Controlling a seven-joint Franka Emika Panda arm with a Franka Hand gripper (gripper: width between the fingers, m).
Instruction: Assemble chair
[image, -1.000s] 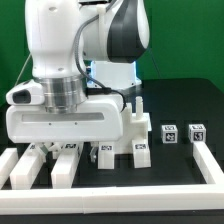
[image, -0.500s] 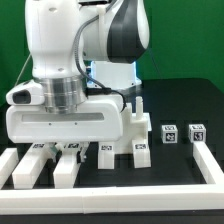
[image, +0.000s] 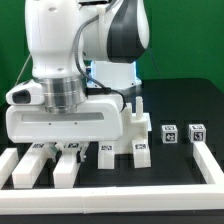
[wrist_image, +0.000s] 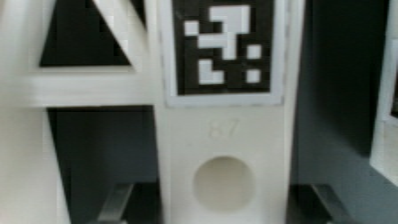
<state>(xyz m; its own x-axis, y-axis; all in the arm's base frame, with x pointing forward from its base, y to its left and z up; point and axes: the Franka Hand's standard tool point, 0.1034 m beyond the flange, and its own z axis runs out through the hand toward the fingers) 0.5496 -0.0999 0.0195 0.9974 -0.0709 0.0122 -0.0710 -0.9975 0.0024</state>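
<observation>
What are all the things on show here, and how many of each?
long bars: at least two, white, tagged, front, the exterior view's left
blocky upright part: one, white, centre
small cubes: two, white, tagged, the exterior view's right
rail: one, white, table edge
table: one, black
arm: one, white and grey
gripper: one, shut on one of the long bars

A flat green backdrop fills the space behind the scene, plain and evenly lit. Below it lies a matte black counter, which meets the green in a straight line. A white rail edges the counter along its near side and at the exterior view's right. The light is soft and diffuse, and the shadows on the black surface are faint.
</observation>
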